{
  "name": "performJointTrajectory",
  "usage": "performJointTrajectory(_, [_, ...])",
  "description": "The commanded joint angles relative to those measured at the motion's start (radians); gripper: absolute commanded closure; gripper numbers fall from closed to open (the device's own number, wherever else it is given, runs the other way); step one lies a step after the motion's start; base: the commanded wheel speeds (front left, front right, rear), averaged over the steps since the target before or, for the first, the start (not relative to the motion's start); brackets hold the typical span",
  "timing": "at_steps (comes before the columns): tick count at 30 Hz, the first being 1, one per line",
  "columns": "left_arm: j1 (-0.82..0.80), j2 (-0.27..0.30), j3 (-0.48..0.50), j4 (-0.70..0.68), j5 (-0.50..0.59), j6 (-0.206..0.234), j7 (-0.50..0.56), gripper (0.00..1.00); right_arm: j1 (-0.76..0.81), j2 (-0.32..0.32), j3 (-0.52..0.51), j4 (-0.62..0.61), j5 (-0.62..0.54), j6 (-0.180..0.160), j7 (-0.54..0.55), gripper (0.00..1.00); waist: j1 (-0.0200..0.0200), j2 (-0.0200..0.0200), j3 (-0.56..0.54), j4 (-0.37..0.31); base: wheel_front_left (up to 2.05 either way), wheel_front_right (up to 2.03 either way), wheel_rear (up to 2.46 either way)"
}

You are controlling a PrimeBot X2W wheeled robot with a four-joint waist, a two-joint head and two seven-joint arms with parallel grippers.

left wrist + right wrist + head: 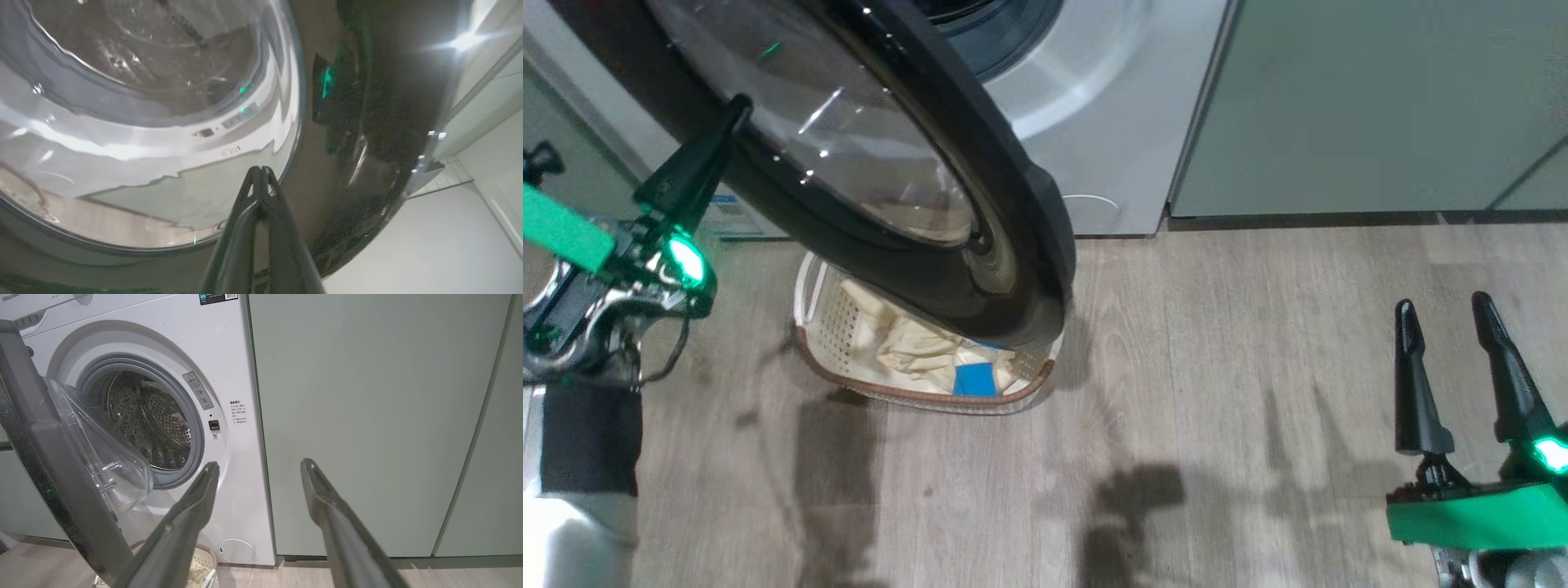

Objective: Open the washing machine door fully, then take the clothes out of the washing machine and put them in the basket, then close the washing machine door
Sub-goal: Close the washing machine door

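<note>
The washing machine door stands partly open, its black rim and glass porthole swung out over the basket. My left gripper is shut, empty, with its tips against the door's outer face near the glass edge. Cream clothes with a blue piece lie in the basket on the floor under the door. The white washing machine shows its steel drum with no fabric visible inside. My right gripper hangs open and empty at the lower right, well away from the door.
Pale green cabinets stand to the right of the machine. Wood-look floor stretches between the basket and my right gripper. The door's lower edge hides the far part of the basket.
</note>
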Motion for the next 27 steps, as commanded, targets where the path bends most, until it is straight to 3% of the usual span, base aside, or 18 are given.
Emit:
performJointTrajectory(1, [-0.001, 0.031, 0.057, -0.058, 0.006, -0.014, -0.022, 0.93, -0.041, 0.001, 0.012, -0.040, -0.003, 0.003, -0.006, 0.00, 0.0000, 0.0000, 0.000, 0.013, 0.00, 0.00, 0.00])
performJointTrajectory(2, [0.013, 0.027, 0.061, -0.072, 0.013, -0.016, -0.034, 0.48, -0.041, 0.001, 0.010, -0.041, -0.004, 0.003, -0.006, 0.00, 0.0000, 0.0000, -0.001, 0.018, 0.00, 0.00, 0.00])
performJointTrajectory(3, [0.013, 0.027, 0.061, -0.072, 0.013, -0.016, -0.034, 0.48, -0.041, 0.001, 0.010, -0.041, -0.004, 0.003, -0.006, 0.00, 0.0000, 0.0000, -0.001, 0.018, 0.00, 0.00, 0.00])
performJointTrajectory(4, [0.028, 0.023, 0.062, -0.087, 0.022, -0.017, -0.043, 0.01, -0.040, 0.001, 0.008, -0.042, -0.005, 0.003, -0.006, 0.00, 0.0000, 0.0000, -0.001, 0.023, 0.00, 0.00, 0.00])
performJointTrajectory(16, [0.154, -0.014, 0.084, -0.229, 0.187, -0.031, -0.220, 0.00, -0.043, 0.001, 0.002, -0.043, -0.012, 0.003, -0.006, 0.00, 0.0000, 0.0000, -0.005, 0.051, 0.00, 0.00, 0.00])
performJointTrajectory(19, [0.178, -0.004, 0.078, -0.264, 0.311, -0.033, -0.308, 0.00, -0.043, 0.001, 0.000, -0.044, -0.017, 0.003, -0.006, 0.00, 0.0000, 0.0000, -0.008, 0.055, 0.00, 0.00, 0.00])
performJointTrajectory(21, [0.211, 0.034, 0.057, -0.286, 0.482, -0.025, -0.390, 0.00, -0.042, 0.001, 0.000, -0.045, -0.020, 0.003, -0.006, 0.00, 0.0000, 0.0000, -0.011, 0.057, 0.00, 0.00, 0.00])
performJointTrajectory(22, [0.239, 0.037, 0.037, -0.305, 0.617, -0.002, -0.475, 0.00, -0.040, 0.001, -0.002, -0.044, -0.022, 0.003, -0.006, 0.00, 0.0000, 0.0000, -0.016, 0.058, 0.00, 0.00, 0.00])
performJointTrajectory(27, [0.336, 0.060, -0.020, -0.347, 0.943, 0.088, -0.652, 0.00, -0.026, 0.001, 0.001, -0.042, -0.024, 0.003, -0.006, 0.00, 0.0000, 0.0000, -0.033, 0.063, 0.00, 0.00, 0.00])
